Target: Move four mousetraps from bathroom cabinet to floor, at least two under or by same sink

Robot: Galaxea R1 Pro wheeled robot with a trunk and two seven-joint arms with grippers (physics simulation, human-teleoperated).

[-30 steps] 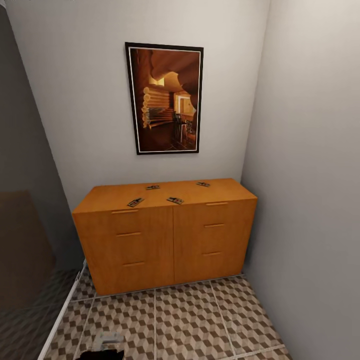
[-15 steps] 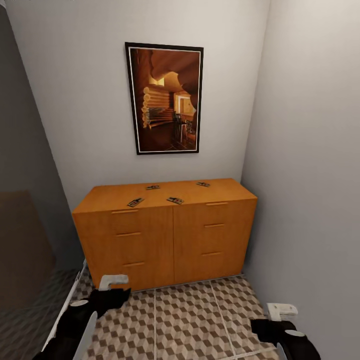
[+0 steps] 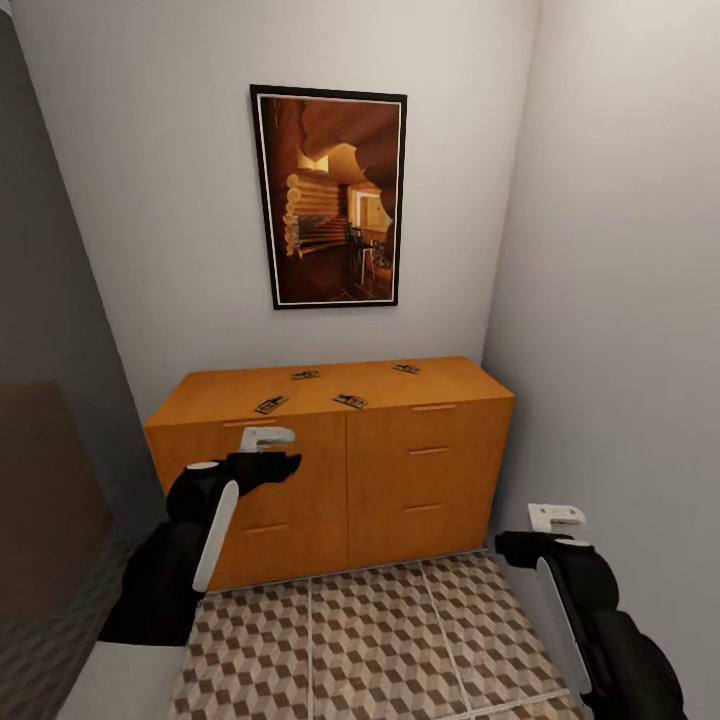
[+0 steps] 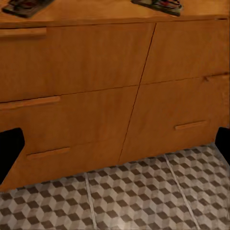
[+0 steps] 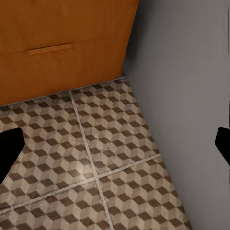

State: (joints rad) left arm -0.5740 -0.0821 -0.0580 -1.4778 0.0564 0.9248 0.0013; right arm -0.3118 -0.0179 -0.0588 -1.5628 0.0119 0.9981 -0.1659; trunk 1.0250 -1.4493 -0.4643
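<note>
Head view: grey walls meet in a corner, with a framed picture of a log interior hanging above the cabinet. That cabinet — low, orange-brown, drawer fronts with wooden bar handles — stands against the back wall on the bathroom floor, whose cube-pattern tiles run up to its base.

Left arm is raised in front of the cabinet's left half; the left gripper sits level with the top drawer front, below the cabinet top and apart from it. In the left wrist view its dark fingertips stand far apart at the two edges of the picture, so the jaws are spread and hold nothing.

Right gripper hangs lower, near the right wall and above the tiles; the right wrist view likewise shows its fingertips wide apart with nothing between.

Four mousetraps lie flat on the cabinet top, none touched: front left, front middle, rear left, rear right. Detail is too small to read — dark metal on brown, probably.
</note>
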